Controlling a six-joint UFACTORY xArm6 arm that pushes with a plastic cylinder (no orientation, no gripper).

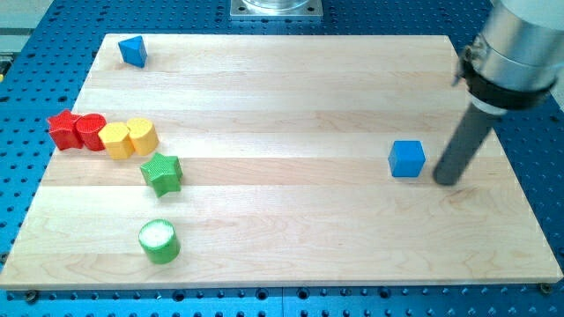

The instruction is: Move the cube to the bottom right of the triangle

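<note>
My tip (pixel 447 179) rests on the desk (pixel 291 97) at the frame's right; it is a plain rod, no hand to part or clamp. Just beside it, to its left, apparently not touching, sits the blue cube (pixel 407 158), upright, solid blue. The blue triangle (pixel 133 51) lies far off, upper left of the frame.

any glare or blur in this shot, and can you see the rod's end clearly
Camera view: lighting is even and soft; the green cylinder has a washed-out white top from glare; my tip is blurred, just to the view's right of the blue cube, with only a faint shadow on the wooden board; the blue triangle at the view's top left is in focus.
</note>
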